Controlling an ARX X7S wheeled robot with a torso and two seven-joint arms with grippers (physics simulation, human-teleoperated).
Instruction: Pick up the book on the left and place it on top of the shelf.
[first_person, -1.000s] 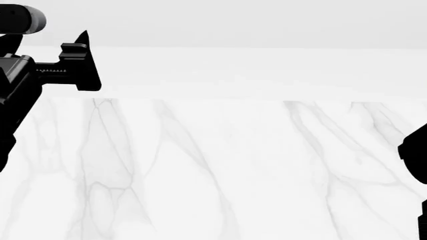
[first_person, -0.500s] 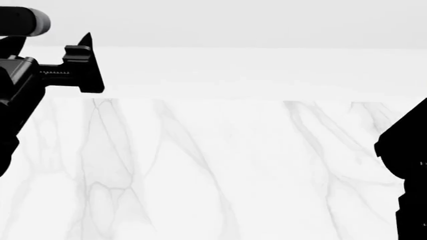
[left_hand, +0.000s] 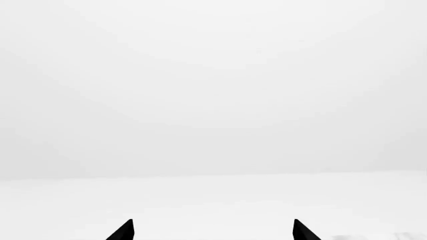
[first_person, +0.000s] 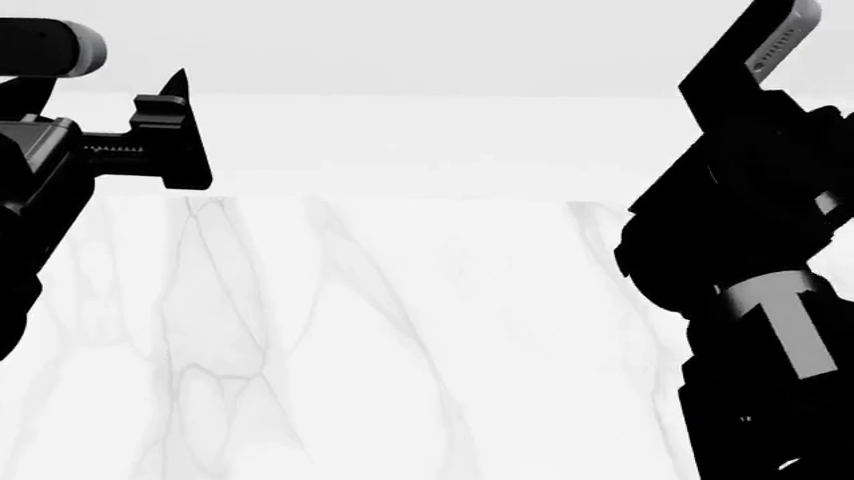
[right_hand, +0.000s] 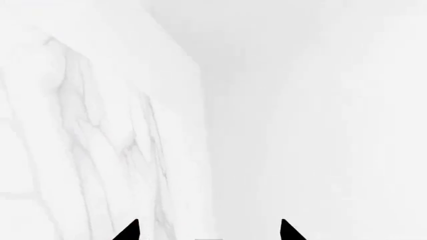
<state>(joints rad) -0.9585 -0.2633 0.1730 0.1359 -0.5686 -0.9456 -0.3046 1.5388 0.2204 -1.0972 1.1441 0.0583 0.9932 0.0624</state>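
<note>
At the far left, the left gripper is held up above the white marble counter, pointing across toward the pale wall behind it. From the head view only its dark side profile shows, one pointed fingertip sticking up. The left wrist view settles the matter: two black fingertips stand well apart with only blank white between them, so that gripper is spread wide and carries nothing.

The middle of the counter is grey-veined marble running back to a plain light wall.

On the right, the right arm rises as a big dark mass, a grey-tipped link slanting up toward the top corner. The right gripper itself I cannot make out from the head view, but the right wrist view shows its two black tips apart, with veined marble on one side and bare white on the other; it too is parted and holds nothing.

Neither the book nor the shelf shows in any view, so I cannot say where the book lies relative to either gripper.
</note>
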